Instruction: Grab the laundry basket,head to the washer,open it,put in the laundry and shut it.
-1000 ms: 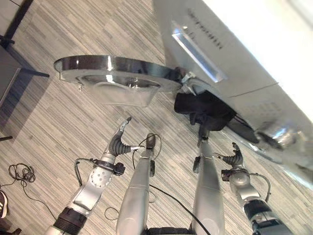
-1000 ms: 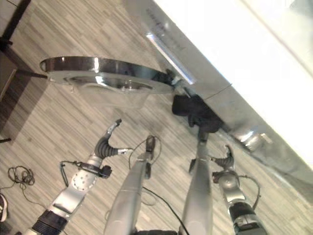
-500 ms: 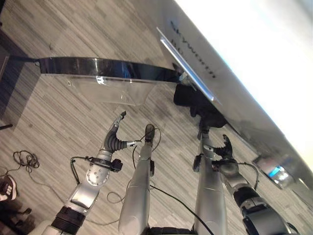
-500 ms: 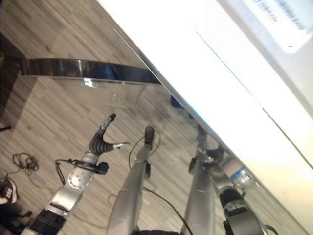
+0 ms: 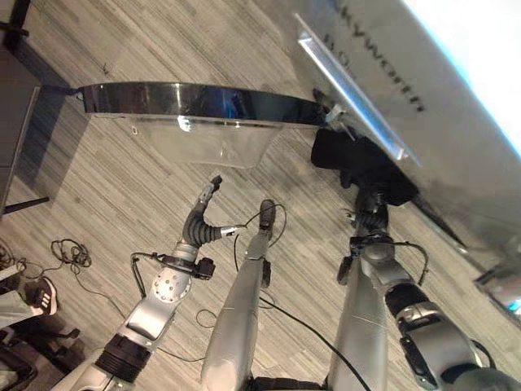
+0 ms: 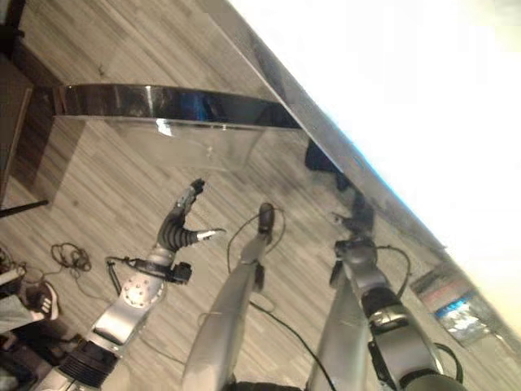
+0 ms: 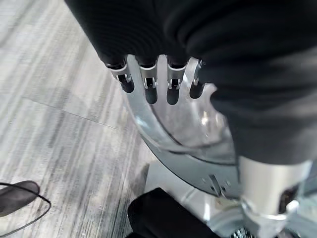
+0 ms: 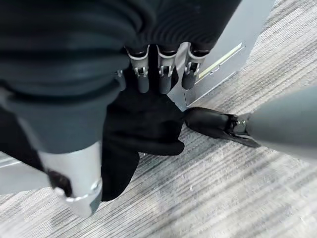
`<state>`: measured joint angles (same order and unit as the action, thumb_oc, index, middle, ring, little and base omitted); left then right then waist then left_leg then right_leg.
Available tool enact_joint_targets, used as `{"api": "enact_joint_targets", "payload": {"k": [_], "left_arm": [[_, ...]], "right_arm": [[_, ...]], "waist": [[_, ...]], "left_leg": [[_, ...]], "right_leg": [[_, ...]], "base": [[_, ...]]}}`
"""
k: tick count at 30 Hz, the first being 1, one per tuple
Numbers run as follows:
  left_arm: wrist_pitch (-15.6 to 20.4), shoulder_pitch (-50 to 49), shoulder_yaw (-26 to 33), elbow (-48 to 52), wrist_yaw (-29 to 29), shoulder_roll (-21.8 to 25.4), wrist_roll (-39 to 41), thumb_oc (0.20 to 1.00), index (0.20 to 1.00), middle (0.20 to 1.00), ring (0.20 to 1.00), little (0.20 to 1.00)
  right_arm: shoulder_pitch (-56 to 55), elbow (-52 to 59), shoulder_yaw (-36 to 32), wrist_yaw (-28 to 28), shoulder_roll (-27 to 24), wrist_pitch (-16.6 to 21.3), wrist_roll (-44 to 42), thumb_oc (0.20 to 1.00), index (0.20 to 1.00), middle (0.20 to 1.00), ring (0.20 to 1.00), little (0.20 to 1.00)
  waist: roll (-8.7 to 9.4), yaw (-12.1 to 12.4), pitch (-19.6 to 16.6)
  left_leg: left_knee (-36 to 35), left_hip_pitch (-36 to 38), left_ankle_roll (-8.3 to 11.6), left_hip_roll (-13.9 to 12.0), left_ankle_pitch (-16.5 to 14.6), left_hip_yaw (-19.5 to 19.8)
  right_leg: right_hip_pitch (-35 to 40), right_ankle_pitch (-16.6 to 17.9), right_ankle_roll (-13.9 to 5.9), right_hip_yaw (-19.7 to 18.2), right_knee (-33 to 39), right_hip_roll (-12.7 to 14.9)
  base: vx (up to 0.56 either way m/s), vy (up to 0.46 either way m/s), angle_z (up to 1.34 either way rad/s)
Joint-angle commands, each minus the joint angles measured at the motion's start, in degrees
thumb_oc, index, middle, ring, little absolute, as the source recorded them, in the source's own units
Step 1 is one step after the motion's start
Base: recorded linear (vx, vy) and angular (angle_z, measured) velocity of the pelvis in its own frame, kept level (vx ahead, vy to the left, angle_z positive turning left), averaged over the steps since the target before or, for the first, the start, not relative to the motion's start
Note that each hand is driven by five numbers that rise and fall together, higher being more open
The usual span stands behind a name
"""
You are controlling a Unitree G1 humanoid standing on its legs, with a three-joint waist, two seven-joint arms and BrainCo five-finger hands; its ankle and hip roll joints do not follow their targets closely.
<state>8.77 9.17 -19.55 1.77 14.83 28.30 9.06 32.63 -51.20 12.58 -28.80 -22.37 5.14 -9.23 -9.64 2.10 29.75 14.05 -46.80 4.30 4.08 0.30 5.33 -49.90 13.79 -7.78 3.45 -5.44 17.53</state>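
Chrome-ringed and swung wide, the washer's door (image 5: 195, 110) stands open off the washer (image 5: 423, 122), and dark laundry (image 5: 358, 167) spills from the drum mouth onto the floor (image 5: 122, 187), so loading is under way and shutting is left. Right hand (image 8: 163, 69) hovers over that cloth with straight fingers; left hand (image 5: 205, 213) hangs relaxed below the door. Lettering on the front panel stays unread.

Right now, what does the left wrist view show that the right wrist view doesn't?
Left wrist view: the open door, its glass bowl just past the left hand's straight fingers. Right wrist view: dark laundry at the washer front, past the right hand's straight fingers. Both: the striped floor.
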Motion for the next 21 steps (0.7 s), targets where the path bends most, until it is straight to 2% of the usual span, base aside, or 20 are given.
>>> {"api": "enact_joint_targets", "payload": {"k": [1, 7, 12, 15, 21], "left_arm": [[3.0, -2.9, 2.2, 5.9, 0.8, -0.4, 1.7, 1.000, 1.000, 1.000, 1.000, 1.000], [3.4, -3.1, 2.5, 5.9, 0.2, -0.4, 3.5, 1.000, 1.000, 1.000, 1.000, 1.000], [4.1, -3.6, 2.5, 6.9, -0.8, -0.3, 5.1, 1.000, 1.000, 1.000, 1.000, 1.000], [4.5, -3.0, 2.5, 7.1, -1.2, -0.5, 5.6, 1.000, 1.000, 1.000, 1.000, 1.000], [4.8, -1.7, 1.9, 6.8, -2.0, -1.3, 6.5, 1.000, 1.000, 1.000, 1.000, 1.000]], "right_arm": [[-4.9, 1.6, -0.6, -1.9, -1.8, -0.1, 0.0, 1.000, 1.000, 1.000, 1.000, 1.000], [-11.1, 1.7, -4.8, -2.1, -0.9, 0.5, -2.5, 1.000, 1.000, 1.000, 1.000, 1.000], [-10.0, -0.9, -7.3, -2.2, -2.5, 0.5, -4.0, 1.000, 1.000, 1.000, 1.000, 1.000], [-4.9, -4.2, -8.9, -2.4, -6.5, 0.3, -5.3, 1.000, 1.000, 1.000, 1.000, 1.000], [1.9, -8.7, -8.4, -1.8, -12.2, 0.0, -5.3, 1.000, 1.000, 1.000, 1.000, 1.000]], "waist": [[-2.12, -1.8, 0.0], [-1.26, -3.1, 0.0], [-1.98, -3.3, 0.0], [-3.30, -2.6, 0.0], [-4.18, -1.3, 0.0]], "left_leg": [[2.7, -1.6, -1.25, -1.9, -6.1, -4.7], [4.5, -2.1, -1.84, -1.3, -7.4, -5.5], [6.9, -3.9, -2.61, -0.1, -9.2, -7.7], [9.0, -5.7, -3.48, 1.6, -10.7, -9.8], [10.9, -7.8, -3.89, 1.8, -11.7, -11.9]], "right_leg": [[2.2, -4.1, -2.74, -0.6, -0.6, 3.2], [2.0, -3.4, -3.20, -1.1, -0.1, 3.8], [0.1, -1.0, -4.27, -2.4, 2.0, 5.1], [-2.1, 0.5, -5.02, -3.5, 3.4, 6.7], [-4.6, 1.5, -5.93, -3.3, 5.2, 8.0]], "base": [[-0.01, 0.041, 0.07], [-0.01, 0.048, -0.05], [-0.02, 0.100, -0.20], [-0.02, 0.165, -0.27], [-0.02, 0.105, -0.10]]}}
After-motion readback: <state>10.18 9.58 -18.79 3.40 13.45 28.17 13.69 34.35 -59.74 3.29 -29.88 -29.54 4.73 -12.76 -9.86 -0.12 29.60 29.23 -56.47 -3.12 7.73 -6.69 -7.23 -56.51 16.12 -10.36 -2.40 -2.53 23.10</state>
